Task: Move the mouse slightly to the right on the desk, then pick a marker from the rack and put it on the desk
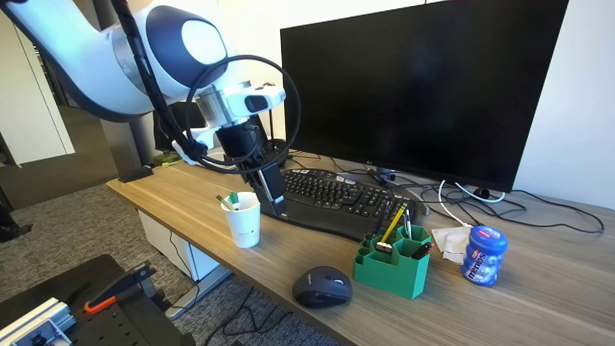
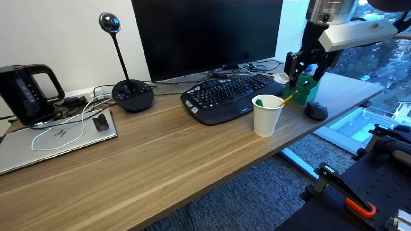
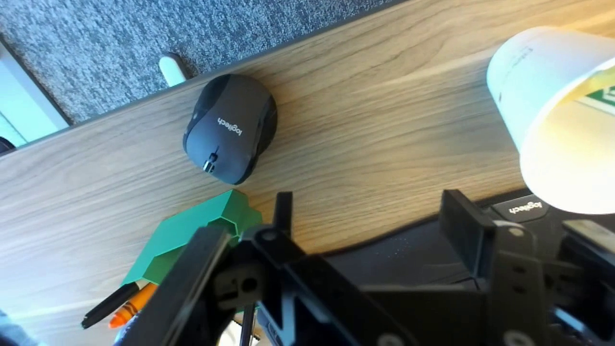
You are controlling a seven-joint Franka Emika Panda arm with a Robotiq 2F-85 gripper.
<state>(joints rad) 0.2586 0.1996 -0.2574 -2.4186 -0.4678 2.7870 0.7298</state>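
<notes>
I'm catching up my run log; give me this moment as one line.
gripper: open, empty, above desk | mouse: on desk, beside rack | marker: in rack | cup: upright on desk

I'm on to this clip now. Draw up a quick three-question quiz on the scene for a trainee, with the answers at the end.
1. True or false: the gripper has the mouse in its grip.

2. Which of these is closest to the mouse?
(a) the kettle
(b) the green rack
(c) the monitor

3. Fill in the blank: in the wrist view, the upside-down lettering on the mouse spells ______.

Key
1. False: the jaws stand apart, and the mouse rests on the desk.
2. (b)
3. logitech
</notes>
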